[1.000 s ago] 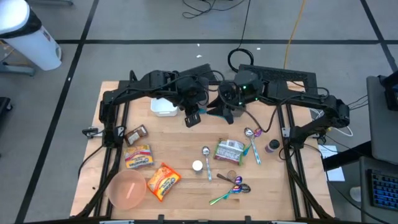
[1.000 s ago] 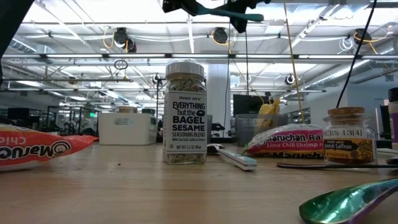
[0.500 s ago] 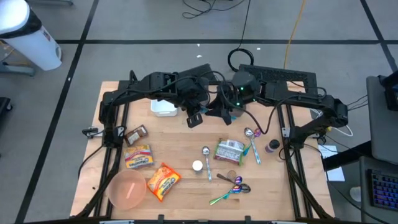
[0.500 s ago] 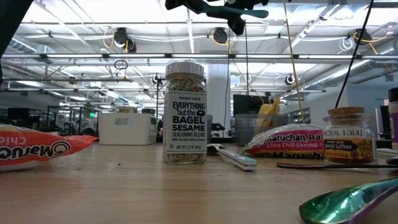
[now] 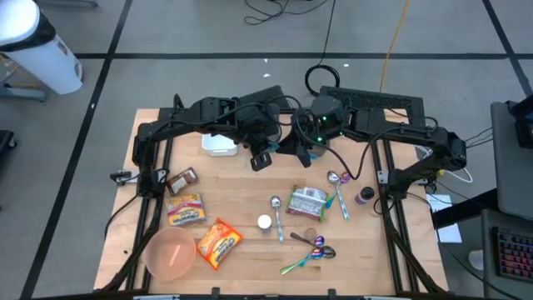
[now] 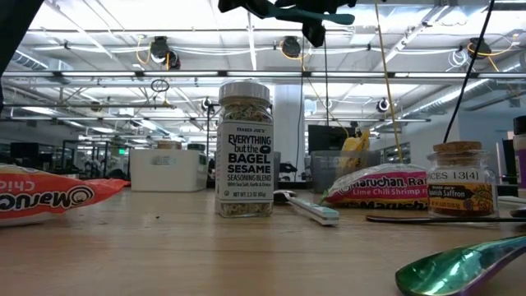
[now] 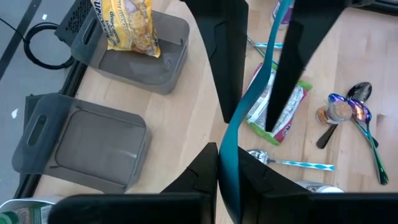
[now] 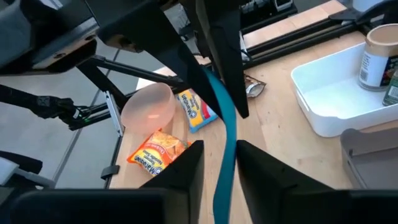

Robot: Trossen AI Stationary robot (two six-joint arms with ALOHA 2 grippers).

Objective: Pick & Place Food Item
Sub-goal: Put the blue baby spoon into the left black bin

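A long flat teal utensil (image 7: 245, 106) is held high above the table's far middle; it shows near the top of the low view (image 6: 316, 16). My left gripper (image 7: 229, 157) is shut on one end of it. My right gripper (image 8: 219, 147) faces the left one, open, with its fingers on either side of the utensil's other stretch (image 8: 224, 106) and a gap showing beside it. The food packets lie flat on the table: a green ramen packet (image 5: 306, 202), an orange one (image 5: 218, 243) and a yellow one (image 5: 185, 210). My left gripper pinches the teal utensil's flat handle (image 7: 227, 177) between its two fingers. The fingers come down at a slant from the table's left and lie along the utensil, which runs on ahead of them. The utensil is lifted clear, about level, high above the table.
A white bin (image 5: 219, 143) stands at the far left, a pink bowl (image 5: 171, 254) at the near left. A seasoning jar (image 6: 245, 148) stands upright mid-table and a saffron jar (image 6: 460, 181) to the right. Several spoons (image 5: 321, 246) lie near the packets. A grey container (image 7: 134, 50) holds a yellow bag.
Both grippers have drawn a little closer together over the table's far middle. The teal utensil has risen slightly and tipped nearer to level.
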